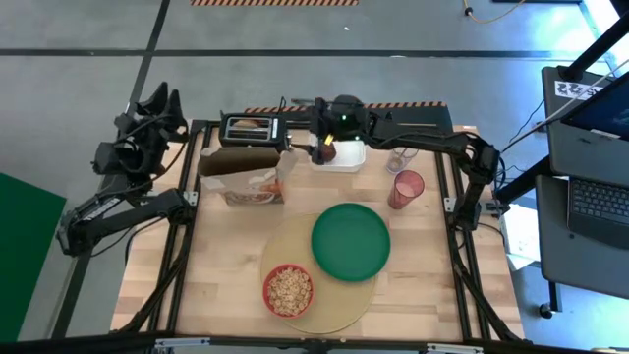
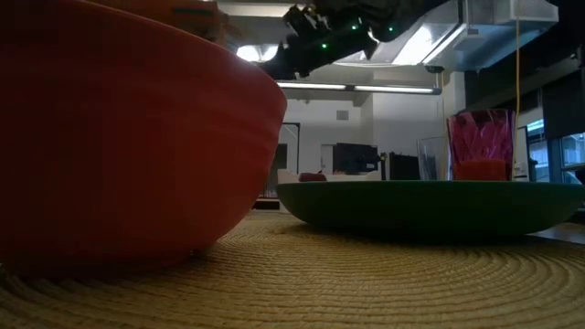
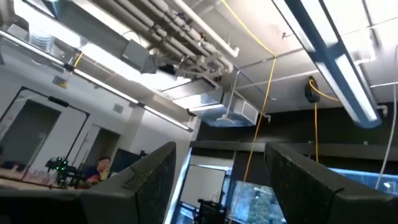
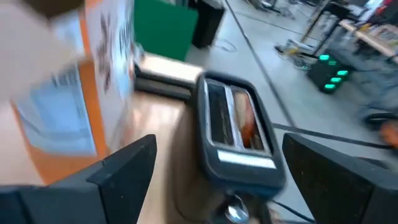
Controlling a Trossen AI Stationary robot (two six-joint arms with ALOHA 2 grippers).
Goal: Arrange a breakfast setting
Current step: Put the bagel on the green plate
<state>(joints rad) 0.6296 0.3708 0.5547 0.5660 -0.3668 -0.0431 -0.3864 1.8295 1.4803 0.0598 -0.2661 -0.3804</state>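
The tan mat (image 1: 329,295) lies at the table's near middle. On it stand the green plate (image 1: 351,241) and the red bowl (image 1: 288,290) of cereal. The pink cup (image 1: 406,189) stands to the plate's far right. The small red apple (image 1: 330,150) lies on the white tray (image 1: 349,159). The bagel (image 4: 246,124) sticks up in the black toaster's (image 4: 236,140) slots. My right gripper (image 4: 214,177) is open and empty, its fingers spread just before the toaster (image 1: 251,128) at the far edge. My left gripper (image 3: 224,186) is open and empty, moving off the table's left, pointing up.
A cereal box (image 1: 241,172) stands near the toaster, close to my right gripper's left. A clear glass (image 1: 396,157) stands beside the tray. In the low view the bowl (image 2: 119,137), plate (image 2: 430,206) and cup (image 2: 480,146) fill the foreground.
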